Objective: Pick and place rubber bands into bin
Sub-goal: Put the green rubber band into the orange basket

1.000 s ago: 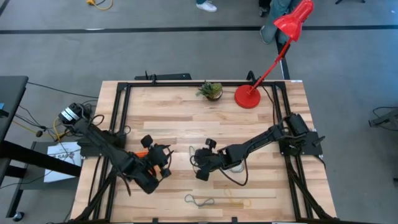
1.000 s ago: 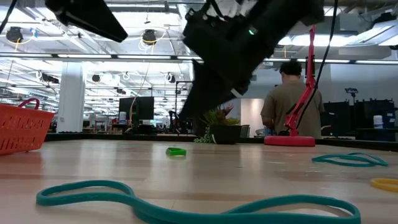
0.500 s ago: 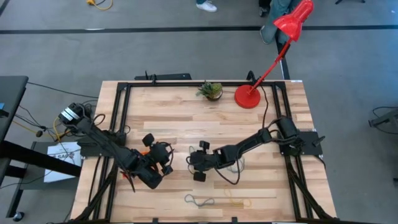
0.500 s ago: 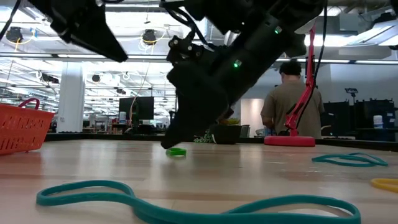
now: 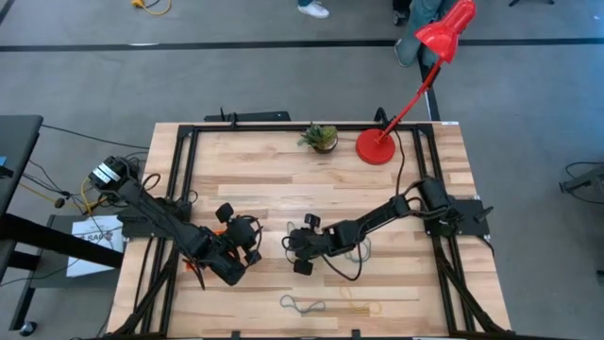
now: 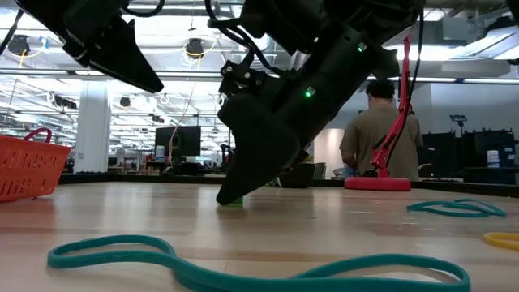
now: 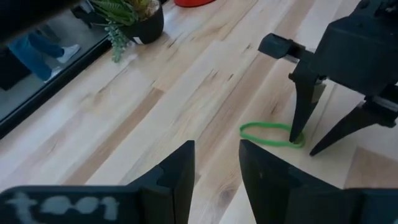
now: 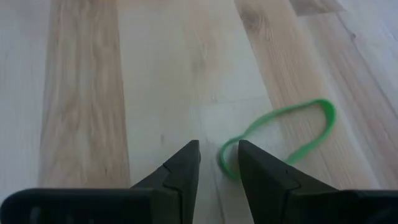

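- Pale wood plank tabletop (image 5: 283, 189) in a black frame, on grey floor
- Right tool (image 8: 217, 163) points down at a green rubber band (image 8: 280, 134), fingers slightly apart with tips at the loop's near end
- Left tool (image 7: 216, 163) hovers near, fingers slightly apart, holding nothing
- Orange bin (image 6: 28, 166) at the left; teal band (image 6: 243, 264) in the foreground
- Potted plant (image 5: 321, 137) and red lamp (image 5: 415, 85) at the far edge; a person (image 6: 377, 134) stands in the open hall behind

Open-plan lab: ceiling lights (image 6: 195, 47), monitors (image 6: 180, 140).
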`<state>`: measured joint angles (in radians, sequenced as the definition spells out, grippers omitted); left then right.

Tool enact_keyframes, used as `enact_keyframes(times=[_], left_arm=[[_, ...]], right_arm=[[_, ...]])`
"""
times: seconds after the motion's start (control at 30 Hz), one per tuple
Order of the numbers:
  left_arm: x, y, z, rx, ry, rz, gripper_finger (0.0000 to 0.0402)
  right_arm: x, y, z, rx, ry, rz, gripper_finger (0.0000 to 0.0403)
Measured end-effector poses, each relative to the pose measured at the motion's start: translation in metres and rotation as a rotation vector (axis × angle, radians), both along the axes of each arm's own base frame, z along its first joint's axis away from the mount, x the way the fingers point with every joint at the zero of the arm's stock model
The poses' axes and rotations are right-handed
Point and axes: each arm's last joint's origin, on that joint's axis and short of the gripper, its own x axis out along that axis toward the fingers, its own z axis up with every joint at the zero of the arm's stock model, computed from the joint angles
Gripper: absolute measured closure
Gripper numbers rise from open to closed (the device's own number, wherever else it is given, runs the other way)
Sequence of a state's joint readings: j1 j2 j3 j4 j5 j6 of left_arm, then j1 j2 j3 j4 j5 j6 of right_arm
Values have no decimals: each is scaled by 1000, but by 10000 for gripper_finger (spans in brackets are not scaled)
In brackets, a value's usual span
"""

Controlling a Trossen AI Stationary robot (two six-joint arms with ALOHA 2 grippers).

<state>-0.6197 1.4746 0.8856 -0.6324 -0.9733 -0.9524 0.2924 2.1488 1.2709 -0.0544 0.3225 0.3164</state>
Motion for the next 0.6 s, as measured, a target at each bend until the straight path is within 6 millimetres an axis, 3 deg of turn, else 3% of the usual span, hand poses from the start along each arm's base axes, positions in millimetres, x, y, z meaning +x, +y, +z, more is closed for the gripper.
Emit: enact_keyframes(times=[0.17, 0.27, 0.4, 0.6], left_arm=[[0, 0, 0, 5, -8, 3, 285], [0, 0, 1, 18, -17, 8, 285], [0, 0, 1, 29, -12, 4, 285], [1, -2, 0, 61, 98, -104, 285]], right_arm=[[1, -1, -8, -5, 14, -5, 301], [2, -1, -7, 1, 1, -4, 332], [4, 1, 1, 7, -44, 28, 393], [7, 18, 30, -19, -176, 133, 399]])
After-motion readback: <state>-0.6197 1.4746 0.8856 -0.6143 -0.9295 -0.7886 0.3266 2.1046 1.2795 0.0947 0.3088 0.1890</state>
